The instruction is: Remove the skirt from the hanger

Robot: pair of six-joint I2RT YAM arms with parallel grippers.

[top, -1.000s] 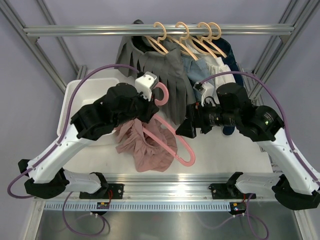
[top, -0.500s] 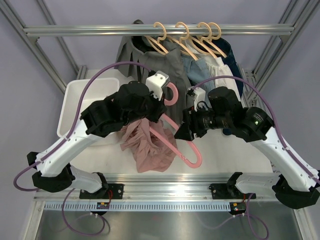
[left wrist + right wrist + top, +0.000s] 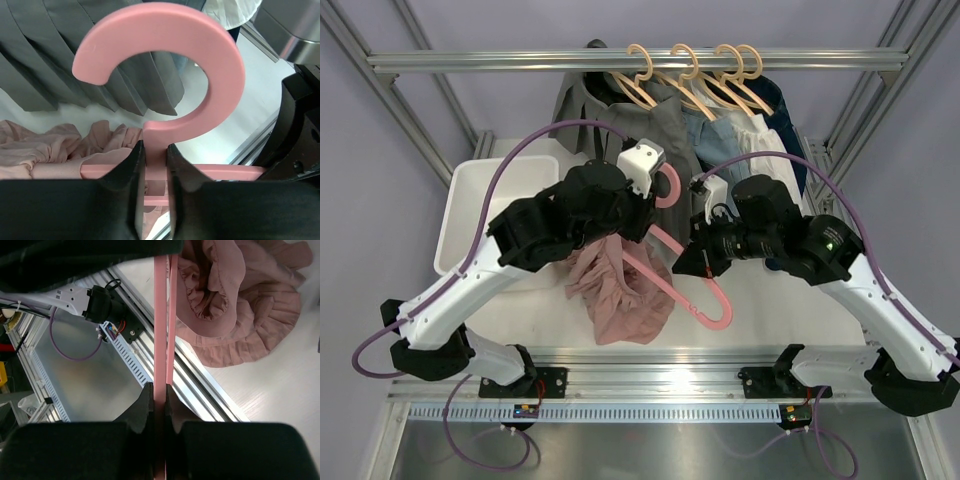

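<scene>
Left hand [image 3: 153, 160] is opening and right hand [image 3: 160, 400] is clamping the pink hanger [image 3: 220, 65]; the pink skirt [image 3: 620, 290] below the left hand likely needs sliding off.

no readable text, labels, brands or numbers in any view

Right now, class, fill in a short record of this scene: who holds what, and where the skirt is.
Left end effector: opening around pink hanger neck, below hook
Right end effector: shut on one of hanger's bars
Pink skirt: bunched on hanger, not yet off
Behind: grey skirt hanging from rail
Left side: white bin
</scene>
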